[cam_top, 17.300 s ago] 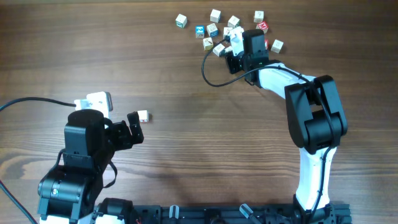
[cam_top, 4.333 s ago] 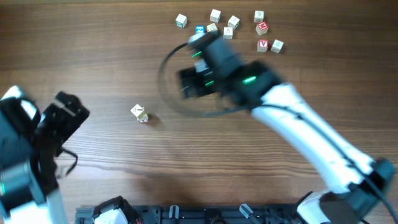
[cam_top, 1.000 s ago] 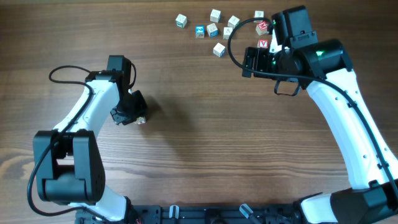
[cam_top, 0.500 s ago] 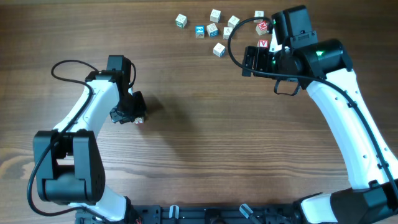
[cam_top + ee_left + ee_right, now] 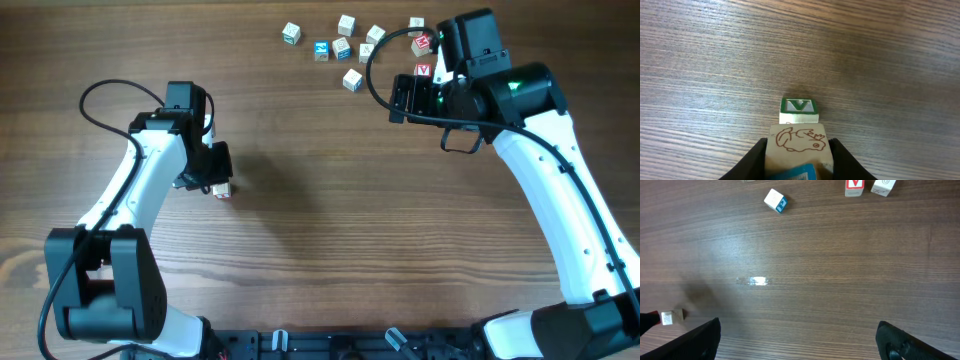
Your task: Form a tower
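The left gripper [image 5: 212, 176] sits at the left of the wooden table [image 5: 330, 250], with the tower [image 5: 222, 188] showing as a small pale stack with a touch of red, just at its near-right edge. In the left wrist view its fingers [image 5: 756, 159] are pressed in on an animal cube [image 5: 797, 141], cream with a brown outline drawing on top. A green V cube [image 5: 798, 106] lies directly beyond it and meets it in the picture. Whether one rests on the other cannot be told. The right gripper [image 5: 399, 99] hangs at the far right with its jaws spread wide over bare wood, beside a red V cube [image 5: 423, 70] and near the loose cubes [image 5: 345, 48] scattered along the far edge.
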`<action>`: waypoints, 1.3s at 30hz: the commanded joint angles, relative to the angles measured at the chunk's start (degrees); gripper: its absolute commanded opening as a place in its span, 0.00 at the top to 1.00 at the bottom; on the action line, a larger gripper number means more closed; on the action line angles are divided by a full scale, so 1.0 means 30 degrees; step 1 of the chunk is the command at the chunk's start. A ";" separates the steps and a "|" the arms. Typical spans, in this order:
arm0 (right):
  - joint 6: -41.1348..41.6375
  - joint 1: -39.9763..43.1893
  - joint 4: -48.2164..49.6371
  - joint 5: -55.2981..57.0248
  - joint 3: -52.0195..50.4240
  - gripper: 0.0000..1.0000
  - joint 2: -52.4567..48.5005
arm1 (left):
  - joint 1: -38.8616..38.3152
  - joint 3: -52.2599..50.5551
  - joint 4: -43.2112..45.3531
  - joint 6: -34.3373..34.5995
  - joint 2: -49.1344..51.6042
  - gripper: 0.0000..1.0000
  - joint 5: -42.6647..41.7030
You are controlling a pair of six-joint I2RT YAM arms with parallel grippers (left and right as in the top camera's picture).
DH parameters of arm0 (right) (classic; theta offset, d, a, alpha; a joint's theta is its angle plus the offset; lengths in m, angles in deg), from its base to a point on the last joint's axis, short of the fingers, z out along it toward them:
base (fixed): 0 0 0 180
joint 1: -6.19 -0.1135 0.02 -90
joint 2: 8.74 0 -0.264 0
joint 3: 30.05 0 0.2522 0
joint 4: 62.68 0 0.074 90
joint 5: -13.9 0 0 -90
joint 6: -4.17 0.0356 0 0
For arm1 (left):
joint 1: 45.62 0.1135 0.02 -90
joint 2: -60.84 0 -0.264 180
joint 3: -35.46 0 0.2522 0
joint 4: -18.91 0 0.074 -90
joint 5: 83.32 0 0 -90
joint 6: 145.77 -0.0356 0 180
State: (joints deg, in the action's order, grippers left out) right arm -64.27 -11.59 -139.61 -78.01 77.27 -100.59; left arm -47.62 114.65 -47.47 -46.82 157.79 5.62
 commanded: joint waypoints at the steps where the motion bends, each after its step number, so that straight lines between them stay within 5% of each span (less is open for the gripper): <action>1: -0.0342 0.0044 0.0029 -0.0219 -0.0124 0.00 0.0044 | -0.0044 0.0299 -0.0284 -0.1115 -0.0313 0.94 0.0321; 10: -0.0350 0.0044 0.0000 -0.0219 -0.0124 0.00 0.0044 | -0.0044 0.0189 -0.0306 -0.2922 -0.0313 0.96 0.0321; 39: -0.0670 0.0044 -0.0095 -0.0219 -0.0124 0.00 0.0044 | -0.0044 -0.1719 0.1064 -0.2703 -0.0277 0.84 -0.0765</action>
State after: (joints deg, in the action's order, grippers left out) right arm -65.41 -11.59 -139.86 -78.01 77.27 -100.59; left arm -47.62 109.88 -44.70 -54.21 157.77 4.20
